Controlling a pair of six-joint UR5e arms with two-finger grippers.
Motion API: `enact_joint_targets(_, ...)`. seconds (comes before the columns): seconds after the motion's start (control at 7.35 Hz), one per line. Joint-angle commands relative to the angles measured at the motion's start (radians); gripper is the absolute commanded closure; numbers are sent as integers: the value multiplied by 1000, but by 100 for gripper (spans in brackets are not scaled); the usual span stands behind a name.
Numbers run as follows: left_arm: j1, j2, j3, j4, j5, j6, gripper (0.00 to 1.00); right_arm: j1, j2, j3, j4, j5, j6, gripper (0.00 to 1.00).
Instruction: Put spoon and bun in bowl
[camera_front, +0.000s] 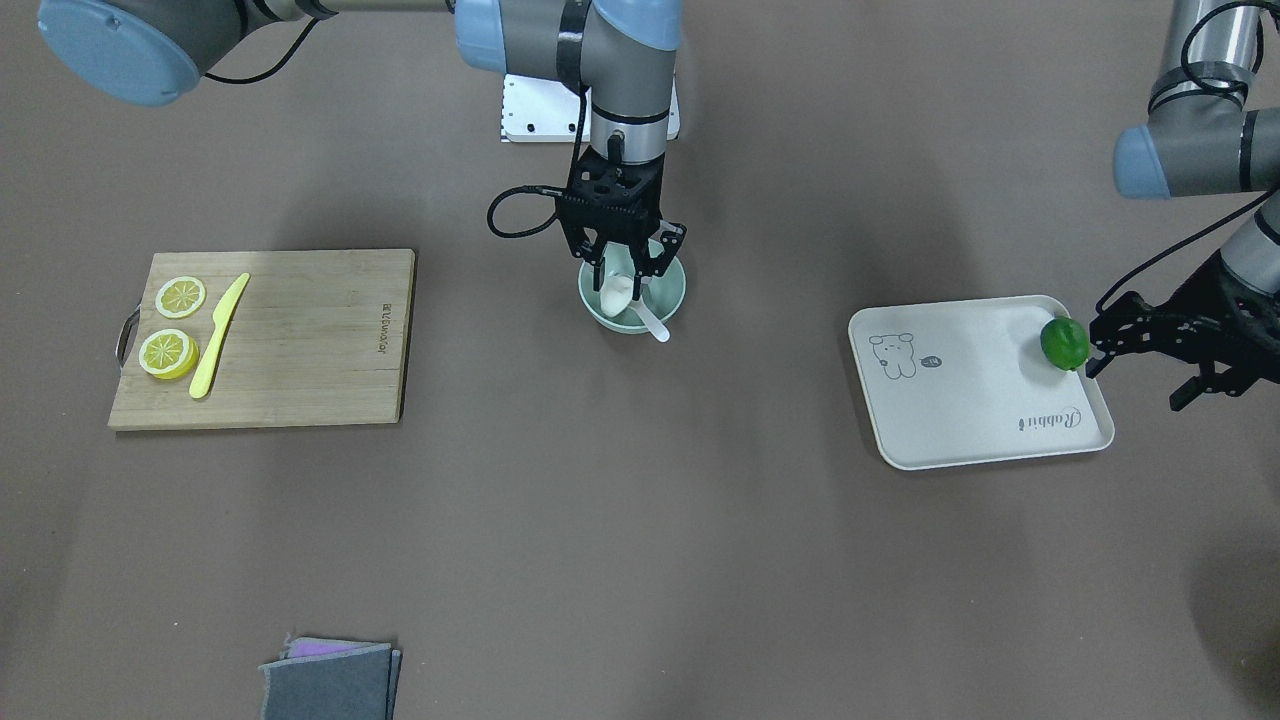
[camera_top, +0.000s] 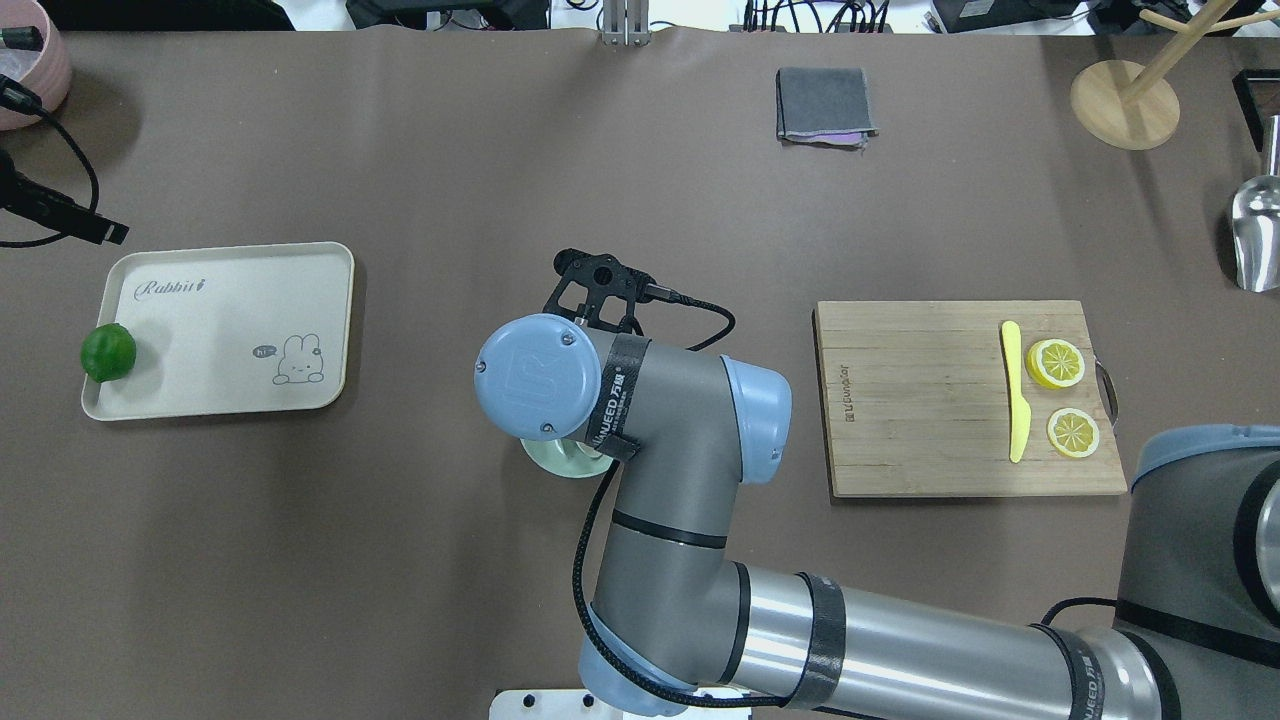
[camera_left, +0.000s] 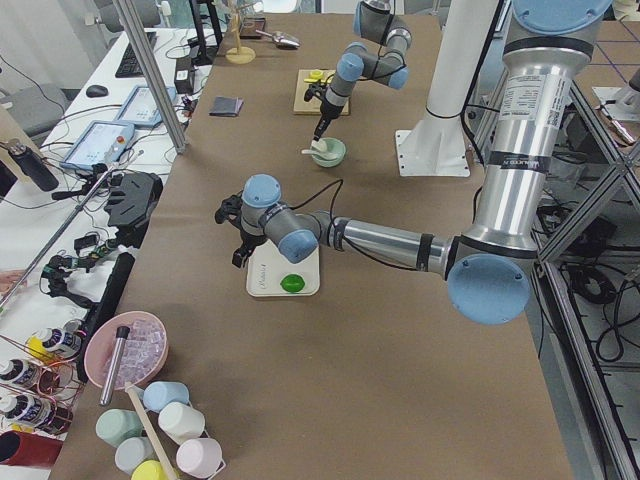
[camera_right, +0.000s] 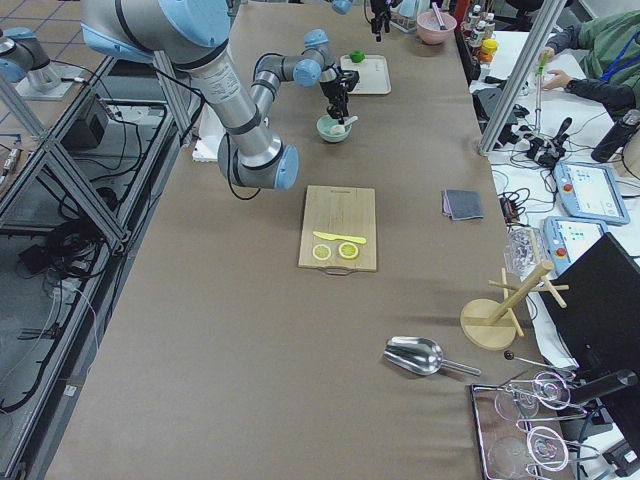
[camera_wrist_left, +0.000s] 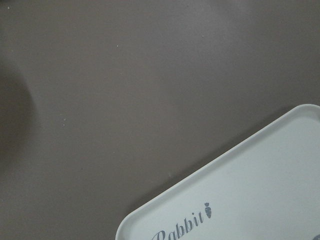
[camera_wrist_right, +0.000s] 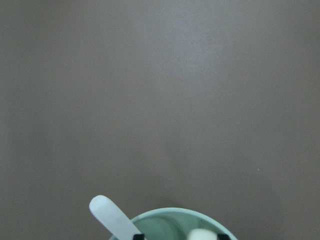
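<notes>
Brown desk (camera_front: 640, 560) under everything. Over its middle, the right arm (camera_front: 625, 60), upright above the mint-green bowl (camera_front: 675, 295) and blocking nearly all of it from overhead. Bamboo cutting board (camera_front: 300, 340) and cream rabbit-print tray (camera_front: 960, 400) on opposite sides, both well apart from the bowl. Right gripper (camera_front: 624, 285) low over the bowl, fingers spread wider than the bun (camera_front: 617, 296); bare mint visible in the wrist view between one fingertip and the bun, so judged loose rather than pinched. Bun inside the bowl; white soup spoon (camera_front: 652, 322) also in, scoop end inside, handle leaning out over the rim. Left gripper (camera_front: 1135, 365) well above the table, off the tray and clear of the lime (camera_front: 1064, 343), fingers apart, nothing between them. Both items judged in; only a clean lift-away left. Risks: catching the spoon handle with a finger on the way up and levering the spoon out or tipping the bowl; dragging the bun up if stuck to a pad. Hard to make out: contact between pads and bun, cropped at the wrist view's bottom edge; spoon scoop, hidden behind fingers and bun; bowl interior, barely seen from overhead; left fingers, absent from their own wrist view and small elsewhere.
</notes>
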Motion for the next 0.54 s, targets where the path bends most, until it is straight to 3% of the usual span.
enact_joint_targets(0.0, 0, -1, -1, 0, 0, -4, 2, 14, -1, 51, -38, 17, -90, 0)
enact_joint_targets(0.41, -20, 44, -7, 17, -27, -5, 2, 253, -65, 84, -67, 243, -428, 0)
